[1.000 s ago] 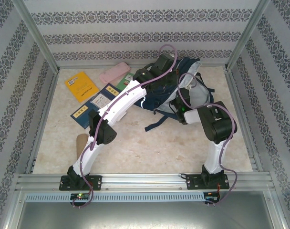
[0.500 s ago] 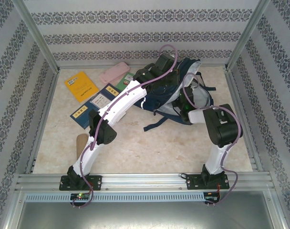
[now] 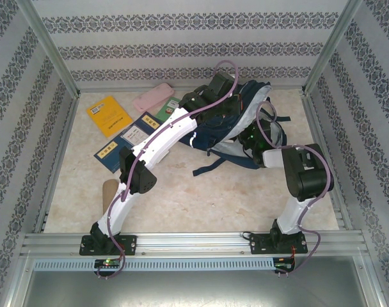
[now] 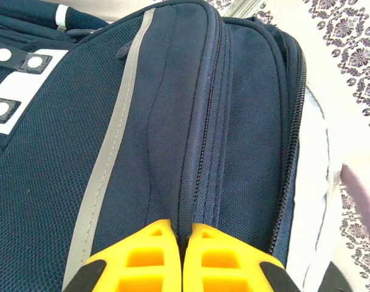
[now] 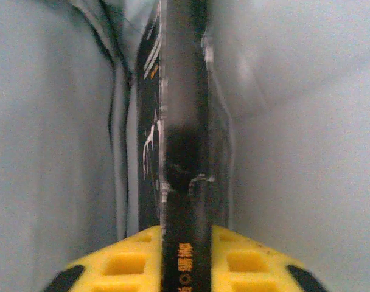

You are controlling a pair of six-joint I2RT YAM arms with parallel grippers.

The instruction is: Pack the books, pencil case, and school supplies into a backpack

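The navy backpack (image 3: 210, 131) lies at the back centre with its pale-lined mouth facing right. My left gripper (image 4: 184, 234) is shut on a fold of the backpack (image 4: 173, 121) beside a zipper and holds it up. My right gripper (image 5: 185, 243) is shut on the black book (image 5: 184, 152), held edge-on inside the pale lining (image 5: 294, 121). From above, my right gripper (image 3: 255, 139) sits in the backpack's mouth. On the table at the left lie the yellow-orange book (image 3: 108, 115), two navy books (image 3: 134, 134), the green book (image 3: 167, 110) and the pink pencil case (image 3: 153, 98). The white packet is hidden.
A tan rounded piece (image 3: 109, 190) lies by the left arm's lower link. A dark strap (image 3: 207, 167) trails from the backpack toward the table's middle. Metal frame posts (image 3: 50, 51) and patterned walls close in the table on three sides.
My right arm has moved to the right, carrying the black book along within the backpack's mouth. The left arm has held still on the fabric.
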